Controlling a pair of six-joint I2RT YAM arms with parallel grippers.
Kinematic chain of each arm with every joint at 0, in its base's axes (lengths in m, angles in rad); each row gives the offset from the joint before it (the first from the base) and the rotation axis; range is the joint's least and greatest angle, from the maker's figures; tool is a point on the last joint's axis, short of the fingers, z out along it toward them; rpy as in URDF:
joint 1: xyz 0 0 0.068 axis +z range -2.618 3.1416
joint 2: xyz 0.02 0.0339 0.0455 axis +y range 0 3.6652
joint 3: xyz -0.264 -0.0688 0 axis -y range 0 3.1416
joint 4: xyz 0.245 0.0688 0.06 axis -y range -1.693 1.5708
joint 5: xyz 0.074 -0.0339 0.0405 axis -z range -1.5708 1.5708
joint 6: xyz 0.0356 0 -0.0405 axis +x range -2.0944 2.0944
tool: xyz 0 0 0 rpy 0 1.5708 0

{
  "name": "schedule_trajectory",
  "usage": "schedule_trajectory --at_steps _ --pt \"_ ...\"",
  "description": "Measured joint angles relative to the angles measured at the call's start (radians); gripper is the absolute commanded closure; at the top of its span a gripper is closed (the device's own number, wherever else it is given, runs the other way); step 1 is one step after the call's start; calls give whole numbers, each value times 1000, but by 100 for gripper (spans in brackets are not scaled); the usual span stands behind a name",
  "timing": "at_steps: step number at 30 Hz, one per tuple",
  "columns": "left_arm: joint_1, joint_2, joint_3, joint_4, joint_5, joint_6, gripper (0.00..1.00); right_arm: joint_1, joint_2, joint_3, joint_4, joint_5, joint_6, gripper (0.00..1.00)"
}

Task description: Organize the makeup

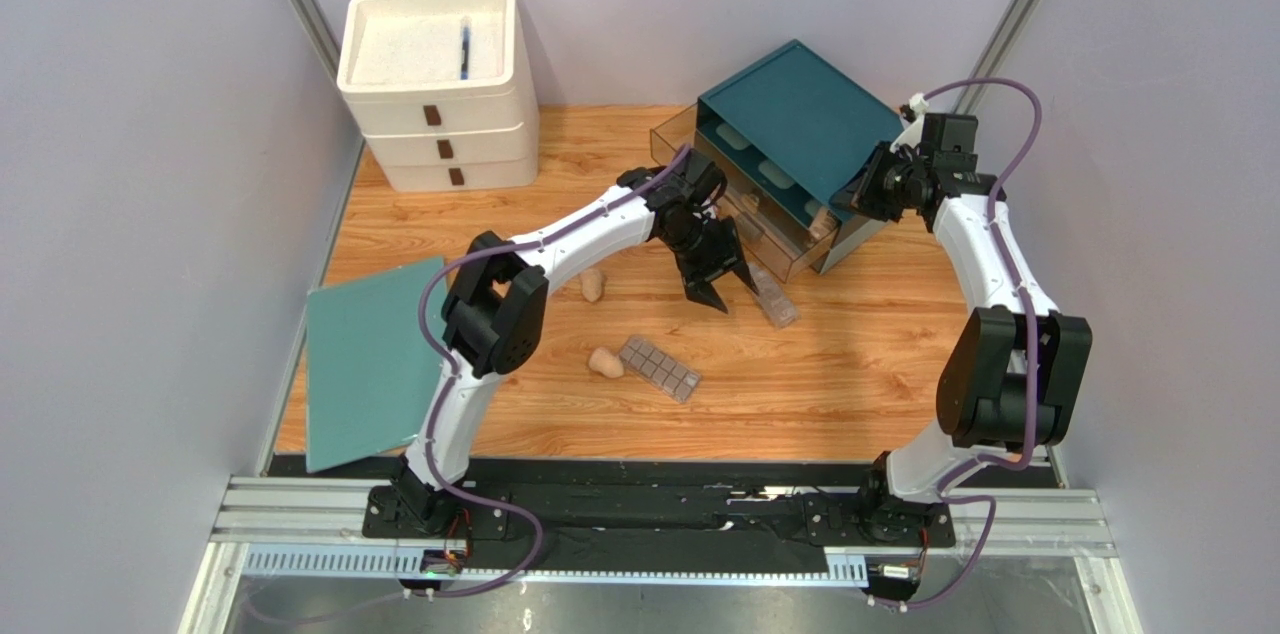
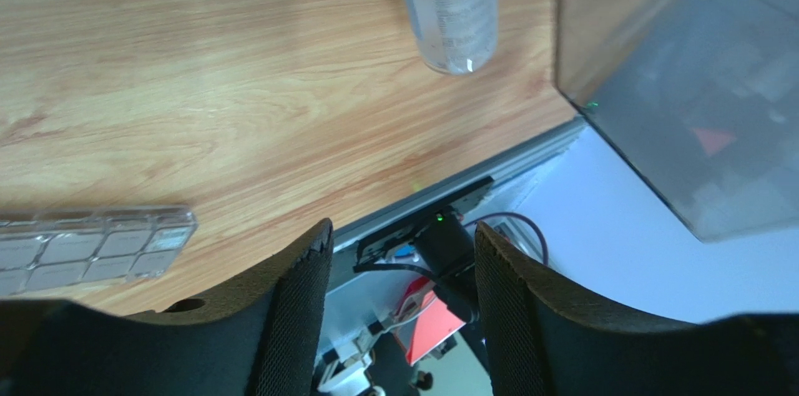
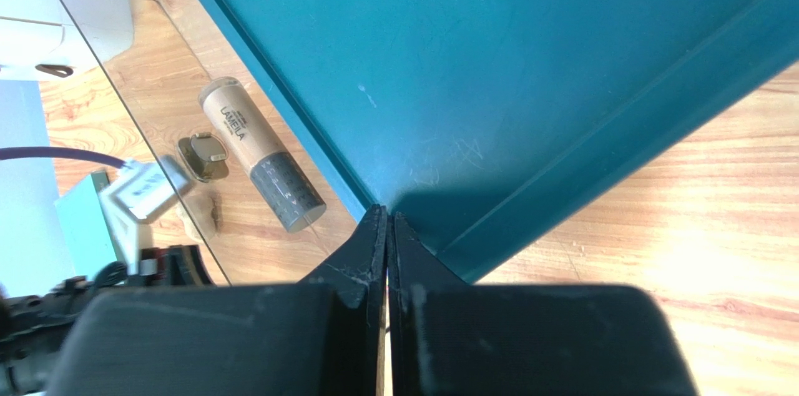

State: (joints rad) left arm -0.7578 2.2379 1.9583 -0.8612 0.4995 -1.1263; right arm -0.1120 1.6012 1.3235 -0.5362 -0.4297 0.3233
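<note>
Just beside the near side of the teal-lidded organiser (image 1: 793, 112), the clear bottle (image 1: 775, 303) lies flat on the desk (image 1: 887, 379). Left hand (image 1: 718, 289) hovers next to it, fingers parted and empty. It is best to straddle the bottle across its width, low to the wood, before closing, since it may roll. Right hand (image 3: 386, 220) is pinched shut at the lid's corner; whether it grips, I cannot tell. Palette (image 1: 661, 367) and two sponges (image 1: 597, 285) lie nearer, and the beige tube (image 3: 251, 160) is inside the organiser.
</note>
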Motion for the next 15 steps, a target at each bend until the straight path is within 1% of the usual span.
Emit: schedule_trajectory --at_steps 3,9,12,15 --pt "0 -46 -61 99 19 -5 31 0 0 16 -33 5 -8 99" --pt "1 -68 -65 186 27 16 31 0 -21 36 -82 -10 -16 96" --pt "1 -77 -74 207 28 23 31 0 -77 50 -111 -38 -17 94" --pt "6 -97 -107 217 30 34 32 3 -170 56 -113 -66 -17 91"
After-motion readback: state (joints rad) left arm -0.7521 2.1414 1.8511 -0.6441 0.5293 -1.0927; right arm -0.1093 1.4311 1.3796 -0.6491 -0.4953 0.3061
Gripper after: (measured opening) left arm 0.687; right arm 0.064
